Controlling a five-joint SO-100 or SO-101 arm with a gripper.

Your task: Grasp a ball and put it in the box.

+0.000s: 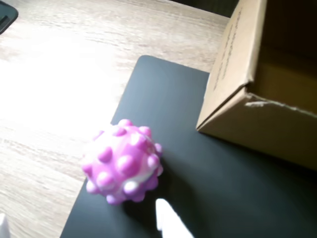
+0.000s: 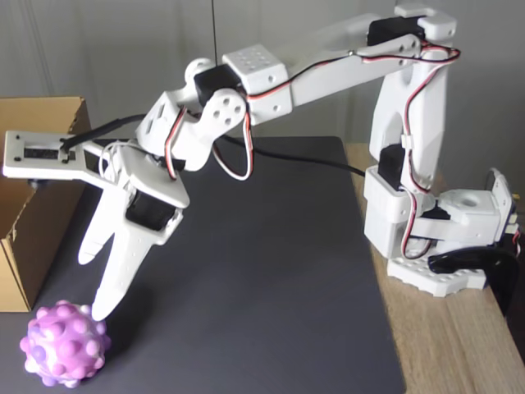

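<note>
Though rubbery, bumpy ball point(image 2: 64, 343) beside cardboard box point(image 2: 33, 197).

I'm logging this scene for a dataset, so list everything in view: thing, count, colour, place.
ball: one, pink-purple with white marbling, on the mat's edge near the box, just below the gripper's fingertips in the fixed view.
box: one, brown cardboard, standing on the mat beside the ball.
mat: one, black, laid on the table under ball and box.
table: one, light wood grain.
dark object: one, black, at the table's corner in the wrist view; too cropped to identify.
arm: one, white with black servos, its base on the table's right in the fixed view.
gripper: one, white, open, above the ball.
</note>
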